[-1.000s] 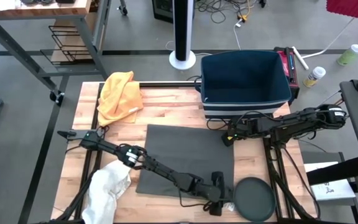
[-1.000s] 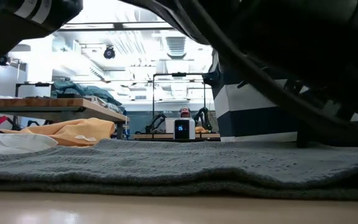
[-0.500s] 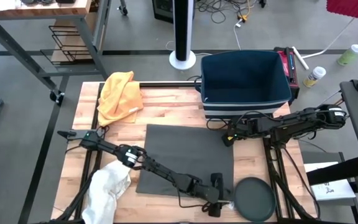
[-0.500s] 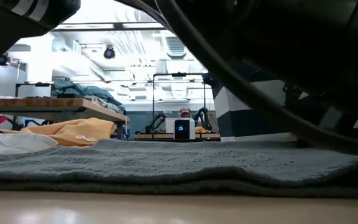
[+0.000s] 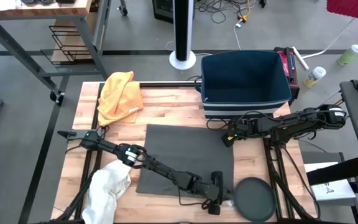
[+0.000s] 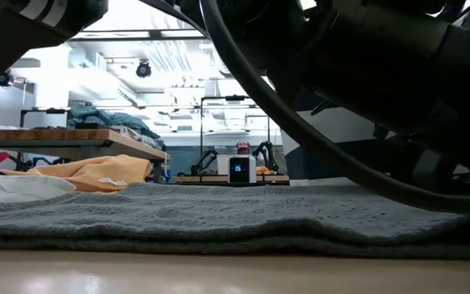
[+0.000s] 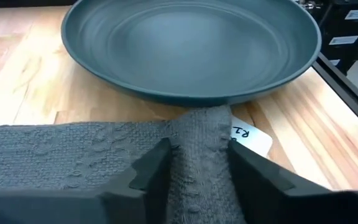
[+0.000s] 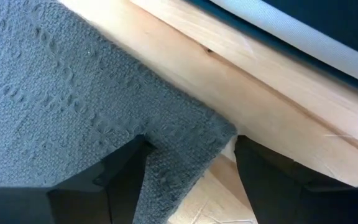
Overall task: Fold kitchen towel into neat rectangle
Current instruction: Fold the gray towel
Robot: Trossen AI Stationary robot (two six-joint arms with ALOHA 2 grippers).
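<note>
The dark grey kitchen towel (image 5: 188, 158) lies spread flat on the wooden table. My left arm reaches across it from the table's left. My left gripper (image 5: 218, 200) is at the towel's near right corner, beside a dark plate (image 5: 253, 199), and is closing on that corner (image 7: 199, 134). My right gripper (image 5: 227, 138) is at the far right corner. There it stands open, one finger (image 8: 126, 171) over the cloth and the other (image 8: 263, 165) over bare wood, with the corner tip (image 8: 219, 132) between them. My left gripper has the towel's near right corner (image 7: 197, 168) between its two fingers (image 7: 154, 168). It comes slanting down from the table's left. The cloth is gathered into a raised ridge between the fingers. The rest of the towel lies flat on the table.
The plate's rim (image 7: 191, 99) is right beyond the near right corner, with a white label (image 7: 246, 134) beside it. A dark blue bin (image 5: 244, 78) stands at the far right. A yellow cloth (image 5: 120, 93) lies far left and a white cloth (image 5: 107, 186) near left.
In the low view my left arm's dark bulk has sunk lower over the towel's right part. The towel lies where it was.
</note>
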